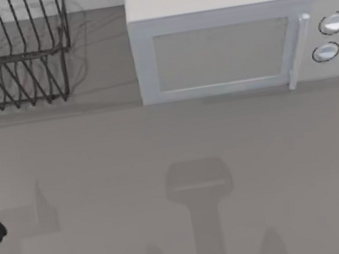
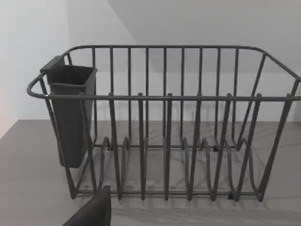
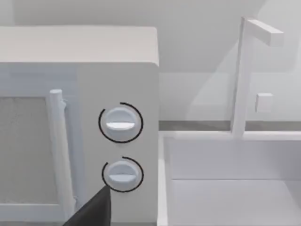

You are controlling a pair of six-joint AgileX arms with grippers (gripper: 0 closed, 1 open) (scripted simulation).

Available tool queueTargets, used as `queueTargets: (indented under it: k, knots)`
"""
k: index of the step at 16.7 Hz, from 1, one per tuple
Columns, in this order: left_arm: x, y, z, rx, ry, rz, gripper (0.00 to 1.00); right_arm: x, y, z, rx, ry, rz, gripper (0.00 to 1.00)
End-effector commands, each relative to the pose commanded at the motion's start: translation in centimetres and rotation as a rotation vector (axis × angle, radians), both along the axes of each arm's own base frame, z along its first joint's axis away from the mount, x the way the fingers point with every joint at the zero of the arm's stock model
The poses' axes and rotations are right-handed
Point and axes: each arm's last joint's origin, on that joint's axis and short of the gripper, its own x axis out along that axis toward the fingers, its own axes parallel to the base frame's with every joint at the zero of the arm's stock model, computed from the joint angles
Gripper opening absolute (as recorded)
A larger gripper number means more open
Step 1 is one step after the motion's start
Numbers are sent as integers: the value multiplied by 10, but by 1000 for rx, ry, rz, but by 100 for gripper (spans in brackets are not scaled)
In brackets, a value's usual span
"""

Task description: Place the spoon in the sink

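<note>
On the dish rack (image 2: 178, 127) hangs a dark cup (image 2: 70, 113).

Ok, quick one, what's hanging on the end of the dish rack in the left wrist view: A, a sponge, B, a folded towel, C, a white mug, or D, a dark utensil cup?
D: a dark utensil cup hangs on one end of the wire dish rack, and the rack's slots hold nothing.
</note>
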Motion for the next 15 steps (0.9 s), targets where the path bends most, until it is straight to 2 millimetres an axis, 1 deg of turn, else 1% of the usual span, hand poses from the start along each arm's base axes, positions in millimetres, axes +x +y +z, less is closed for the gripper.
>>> queueTargets:
  k: [3, 6, 9, 15]
  knots:
    - [0, 0, 0, 0, 0, 0, 100, 0, 0, 1, 6, 15, -3, 100]
    - [0, 0, 0, 0, 0, 0, 100, 2, -3, 9, 52, 136, -21, 100]
    - [0, 0, 0, 0, 0, 0, 100, 9, -7, 17, 141, 385, -58, 100]
    - [0, 0, 0, 0, 0, 0, 100, 35, -21, 21, 404, 1034, -218, 100]
